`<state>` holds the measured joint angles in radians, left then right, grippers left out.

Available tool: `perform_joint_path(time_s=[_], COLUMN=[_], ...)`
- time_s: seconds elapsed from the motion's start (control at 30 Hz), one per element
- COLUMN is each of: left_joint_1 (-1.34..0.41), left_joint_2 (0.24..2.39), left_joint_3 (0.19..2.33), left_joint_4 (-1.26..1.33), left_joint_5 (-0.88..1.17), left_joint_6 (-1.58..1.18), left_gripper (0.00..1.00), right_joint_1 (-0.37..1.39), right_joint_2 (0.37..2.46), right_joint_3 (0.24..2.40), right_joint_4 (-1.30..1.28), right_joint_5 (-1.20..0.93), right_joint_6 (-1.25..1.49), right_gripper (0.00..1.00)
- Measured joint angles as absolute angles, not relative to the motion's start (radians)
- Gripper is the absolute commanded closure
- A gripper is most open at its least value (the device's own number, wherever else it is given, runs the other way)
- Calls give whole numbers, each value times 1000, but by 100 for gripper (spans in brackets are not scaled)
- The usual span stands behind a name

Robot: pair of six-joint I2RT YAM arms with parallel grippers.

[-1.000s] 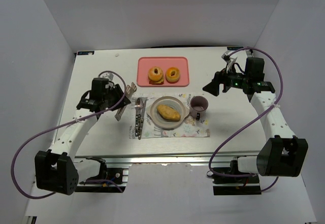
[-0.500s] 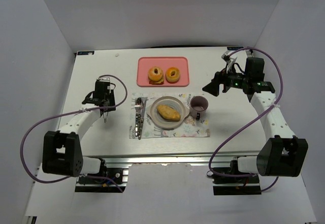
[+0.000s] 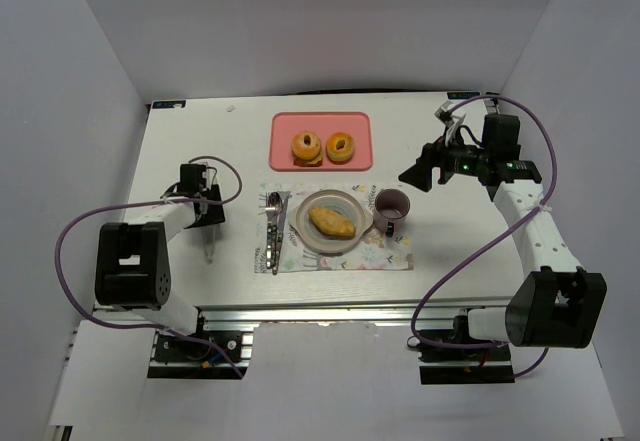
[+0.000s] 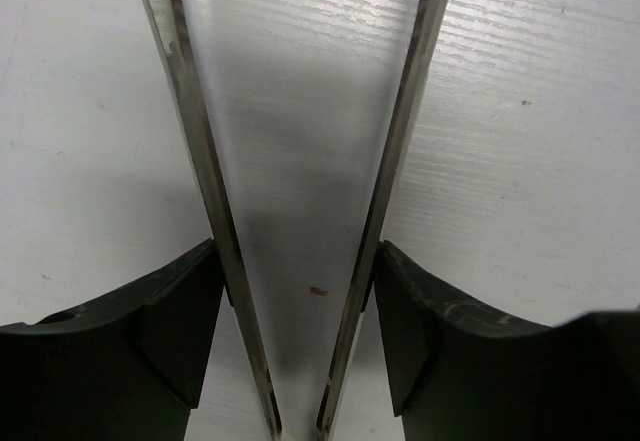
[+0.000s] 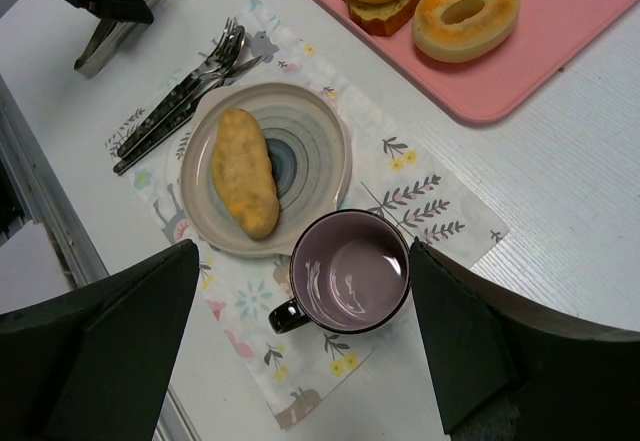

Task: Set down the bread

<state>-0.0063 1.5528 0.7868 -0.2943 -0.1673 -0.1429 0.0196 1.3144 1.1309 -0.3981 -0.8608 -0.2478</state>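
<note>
On plate (image 5: 318, 151) — bread (image 5: 243, 172) — alone

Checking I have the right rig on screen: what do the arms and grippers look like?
Both arms have white links with black joint housings and a purple cable looping along each. The left gripper has wide black fingers, with metal tongs between them. The right gripper is black with wide fingers; a green light glows by its wrist.

The oblong golden-brown bread (image 5: 244, 173) lies on the round ceramic plate (image 5: 320, 151), beside the empty purple mug (image 5: 349, 273), both on the floral paper placemat (image 5: 420, 201).
</note>
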Motion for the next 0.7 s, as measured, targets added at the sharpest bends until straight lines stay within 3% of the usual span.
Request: perform_joint_path(time_s=[0.13,0.17,0.43,0.7], left_joint_1=[27,33,49,49], left_joint_2=[1557,1556,1445,1144], left_joint_3=[792,792,792,771], left_joint_4=[-295,-298,-336,-336], left_joint_5=[-135,-129,-104,-99], left_joint_6=[-147,-150,-196,-323], left_gripper=[17,2,2,2], right_joint_1=[20,20,20,33], right_joint_2=[1314,1314,1317,1329], right_joint_3=[1131,1131,1155,1249], right_joint_4=[-415,-420,-476,-492], right_joint_5=[-861,-862,-793,-606], right_joint_6=[-269,-274,-251,-170], right_gripper=[11,11,11,11])
